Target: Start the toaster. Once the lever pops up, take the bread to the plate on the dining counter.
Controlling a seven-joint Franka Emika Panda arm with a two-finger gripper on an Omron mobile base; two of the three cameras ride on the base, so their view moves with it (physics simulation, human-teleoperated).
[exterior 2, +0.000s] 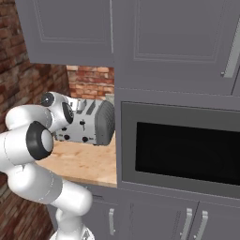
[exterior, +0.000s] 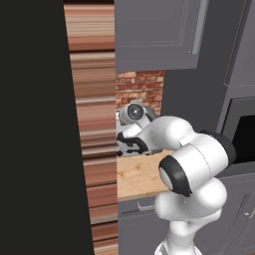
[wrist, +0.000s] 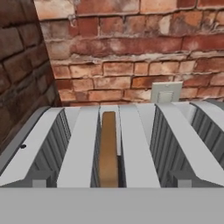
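The toaster [wrist: 118,144] lies nearest the hand camera, seen from above: broad silver ribs run away from the lens with dark slots between them. The bread [wrist: 108,148] stands on edge in a slot left of the middle, its brown top edge level with the ribs or just under them. Behind the toaster rises a red brick wall [wrist: 131,48], and a second, darker brick wall meets it at the left to form a corner. A pale wall socket [wrist: 166,92] sits on the back wall just above the far rim of the toaster.

In the right base view the toaster [exterior 2: 91,123] stands on a light wooden worktop [exterior 2: 84,164], pushed back into the brick corner, with small black knobs and levers along its front. Grey upper cabinets [exterior 2: 70,28] hang over it. To its right a tall grey cabinet holds a built-in black microwave [exterior 2: 187,150], with grey drawers and handles beneath the worktop.

The hand [exterior 2: 70,112] is hard to make out behind the white arm, though it seems to hover just over the left end of the toaster; its fingers stand fully apart and grip nothing. In the left base view a dark panel [exterior: 35,124] and a strip of banded wood [exterior: 94,149] block the left half.
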